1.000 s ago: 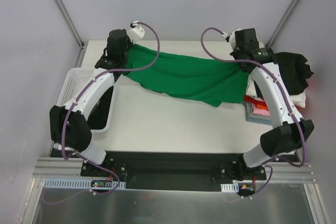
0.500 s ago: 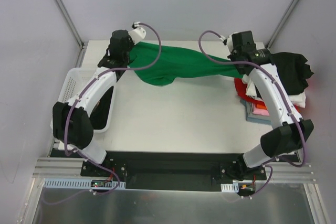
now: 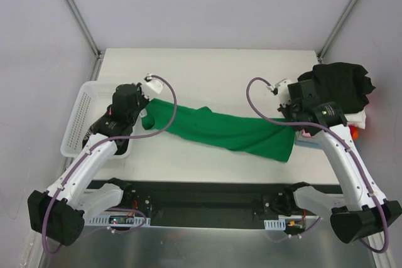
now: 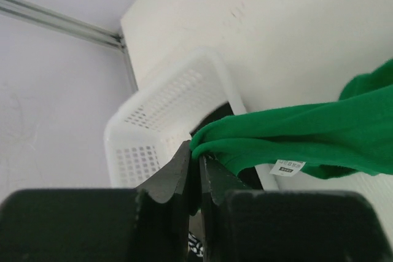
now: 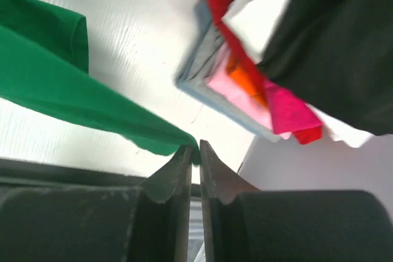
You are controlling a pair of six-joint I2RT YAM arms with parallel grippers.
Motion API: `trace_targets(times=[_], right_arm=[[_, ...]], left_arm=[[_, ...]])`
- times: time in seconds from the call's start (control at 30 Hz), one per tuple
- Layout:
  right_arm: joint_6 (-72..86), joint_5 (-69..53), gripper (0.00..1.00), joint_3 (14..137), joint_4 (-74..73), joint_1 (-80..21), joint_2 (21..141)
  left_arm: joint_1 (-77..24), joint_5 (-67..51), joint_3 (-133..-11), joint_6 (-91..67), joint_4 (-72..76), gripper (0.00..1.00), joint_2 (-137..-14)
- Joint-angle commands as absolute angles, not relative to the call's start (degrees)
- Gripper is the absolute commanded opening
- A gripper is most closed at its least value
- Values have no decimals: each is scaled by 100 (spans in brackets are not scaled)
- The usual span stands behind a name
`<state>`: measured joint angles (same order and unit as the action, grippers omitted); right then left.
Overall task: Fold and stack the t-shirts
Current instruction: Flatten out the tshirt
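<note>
Holds green t-shirt (image 3: pixel 226 131) stretched beside the basket (image 3: pixel 78 117), pinched in left gripper (image 4: pixel 198 157) and right gripper (image 5: pixel 191 151); seemingly spreading it, next likely lowering flat onto desk (image 3: pixel 207 67).

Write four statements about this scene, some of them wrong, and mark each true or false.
1. The left tool and the right tool are each shut on the green shirt. True.
2. The green shirt lies inside the basket. False: it stretches between the two tools over the table, beside the basket.
3. A black shirt tops the pile at the right. True.
4. That pile holds only black cloth. False: red, pink and white cloth show beneath the black.
</note>
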<state>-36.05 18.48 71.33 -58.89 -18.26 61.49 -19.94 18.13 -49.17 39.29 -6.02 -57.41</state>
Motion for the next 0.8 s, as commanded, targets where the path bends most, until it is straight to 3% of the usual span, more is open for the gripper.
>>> trace_targets(times=[0.0,0.1,0.17,0.37,0.5,0.77], right_arm=[[-3586,1382,21,6847,-6135,-1846,6188],[-3551,1048,44,6768,-6143,-1846,6196],[-3542,915,47,6785,-6152,-1846,6214],[-3603,905,48,6812,-6091,-1846,6416],[-3665,1002,48,6785,-5837,-1846,6836],[-3543,897,44,7066,-5203,-1854,7900]], left_arm=[[-2039,1319,-4597,3630,-1300,8,-5494],[-2039,1047,-4535,3551,-1564,25,-5406],[-2048,862,-4544,3516,-1713,27,-5370],[-2039,476,-4614,3551,-2012,42,-5177],[-2039,308,-4781,3490,-2381,32,-5115],[-2039,131,-5088,3402,-2452,41,-5824]])
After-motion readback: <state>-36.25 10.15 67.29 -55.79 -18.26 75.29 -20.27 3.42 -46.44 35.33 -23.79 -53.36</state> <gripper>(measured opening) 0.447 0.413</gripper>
